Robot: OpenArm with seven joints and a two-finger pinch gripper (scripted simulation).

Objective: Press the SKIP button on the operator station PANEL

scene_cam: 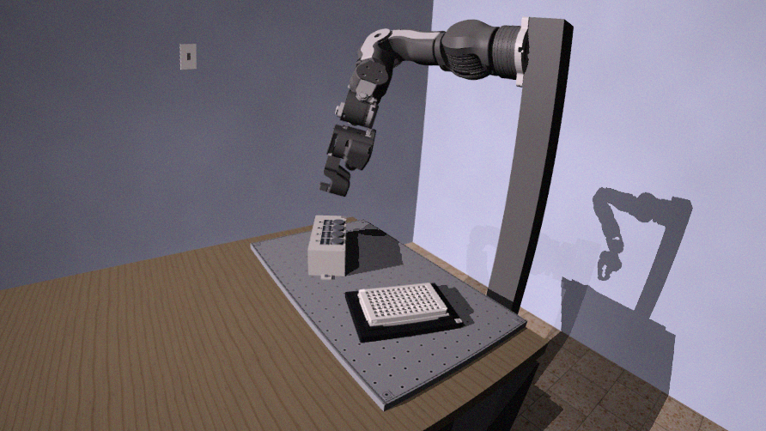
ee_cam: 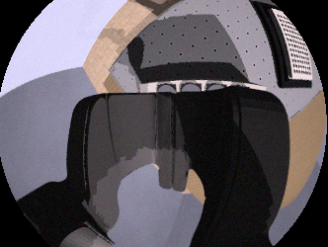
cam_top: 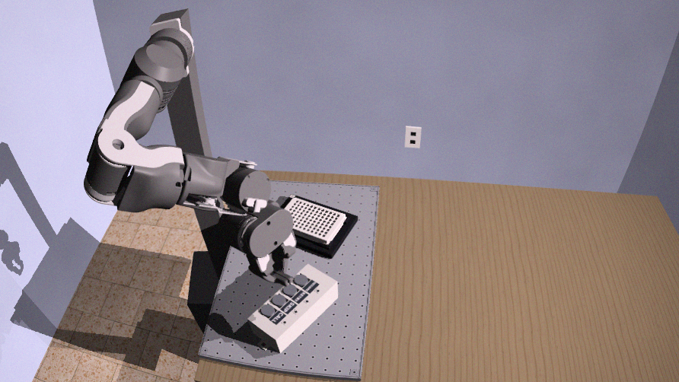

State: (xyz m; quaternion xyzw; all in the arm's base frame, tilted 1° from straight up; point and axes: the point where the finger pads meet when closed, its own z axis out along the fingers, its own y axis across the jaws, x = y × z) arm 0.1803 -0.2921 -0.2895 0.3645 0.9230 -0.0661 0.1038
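Note:
The PANEL is a white box on the grey baseplate, with four round grey buttons in a row along its top. It also shows in the exterior view and in the wrist view, just beyond the fingers. The printed names beside the buttons are too small to read for sure, and I see no lit lamp. My gripper is shut and empty. It hangs a clear gap above the panel's button row. The fingers are pressed together in the wrist view. The white 96-well plate E01 sits on the black nest N1.
The grey perforated baseplate lies on a wooden table top. The arm's dark mounting post stands at the table's edge by the wall. Plate E01 lies to one side of the panel.

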